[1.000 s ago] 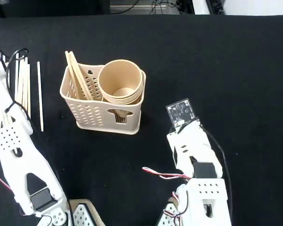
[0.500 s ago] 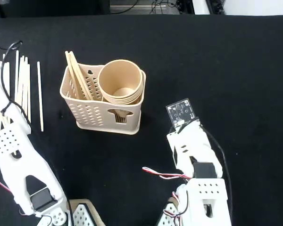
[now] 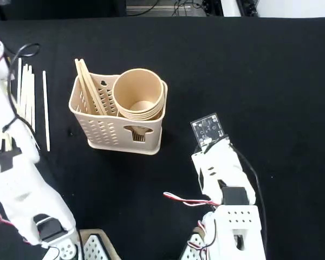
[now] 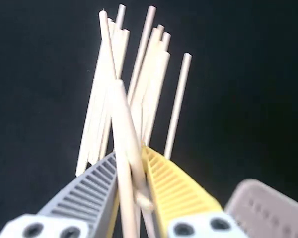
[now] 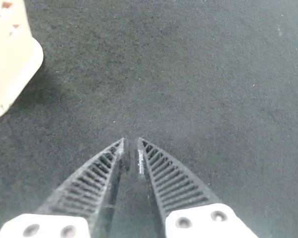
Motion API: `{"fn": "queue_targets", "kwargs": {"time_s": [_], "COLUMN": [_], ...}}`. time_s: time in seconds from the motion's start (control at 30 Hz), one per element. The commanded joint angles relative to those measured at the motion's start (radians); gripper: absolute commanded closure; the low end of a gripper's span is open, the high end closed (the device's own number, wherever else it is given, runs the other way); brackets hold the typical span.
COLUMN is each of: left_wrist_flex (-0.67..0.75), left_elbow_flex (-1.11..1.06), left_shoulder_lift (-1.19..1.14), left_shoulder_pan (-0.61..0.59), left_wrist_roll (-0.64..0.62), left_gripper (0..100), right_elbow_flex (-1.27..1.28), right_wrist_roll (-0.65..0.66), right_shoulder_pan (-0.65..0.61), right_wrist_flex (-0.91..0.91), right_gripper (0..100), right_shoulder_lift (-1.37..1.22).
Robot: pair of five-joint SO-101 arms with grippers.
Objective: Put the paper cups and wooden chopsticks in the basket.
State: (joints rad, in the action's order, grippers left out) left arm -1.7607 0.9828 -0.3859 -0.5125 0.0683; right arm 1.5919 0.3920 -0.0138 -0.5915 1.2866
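Both closed: left gripper (image 4: 131,166) on chopsticks, right gripper (image 5: 130,148) empty.
Loose chopsticks (image 3: 28,100) at table (image 3: 260,81) left edge; cups (image 3: 138,93) in basket (image 3: 105,131).

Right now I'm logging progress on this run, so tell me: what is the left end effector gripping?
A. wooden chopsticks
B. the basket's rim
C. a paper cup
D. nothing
A: in the left wrist view the left end effector is closed on wooden chopsticks, with the loose chopsticks lying on the black cloth beyond it.
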Motion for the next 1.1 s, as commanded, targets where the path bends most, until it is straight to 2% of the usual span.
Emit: {"fn": "queue_targets", "kwargs": {"time_s": [0.0,0.33,0.57,0.87,1.07], "left_wrist_flex": [0.063,0.456,0.506,0.511,0.628], "left_elbow_flex": [-0.162,-0.707,-0.84,-0.992,-1.168], "left_shoulder_lift": [0.166,0.212,0.425,0.859,1.06], "left_shoulder_pan": [0.039,0.01,0.045,0.061,0.053], "left_wrist_roll": [-0.006,-0.005,-0.005,0.003,0.003], "left_gripper": [97,97,97,97,97], "right_elbow_flex": [-0.002,-0.002,-0.002,-0.002,-0.001], "right_wrist_roll": [0.008,0.008,0.008,0.008,0.008], "right_shoulder_pan": [-0.005,-0.005,-0.005,-0.005,-0.005], "right_wrist_flex": [0.014,0.014,0.014,0.014,0.014], "right_gripper": [95.6,95.6,95.6,95.6,95.6], "right_shoulder_lift": [0.004,0.004,0.004,0.004,0.004]}}
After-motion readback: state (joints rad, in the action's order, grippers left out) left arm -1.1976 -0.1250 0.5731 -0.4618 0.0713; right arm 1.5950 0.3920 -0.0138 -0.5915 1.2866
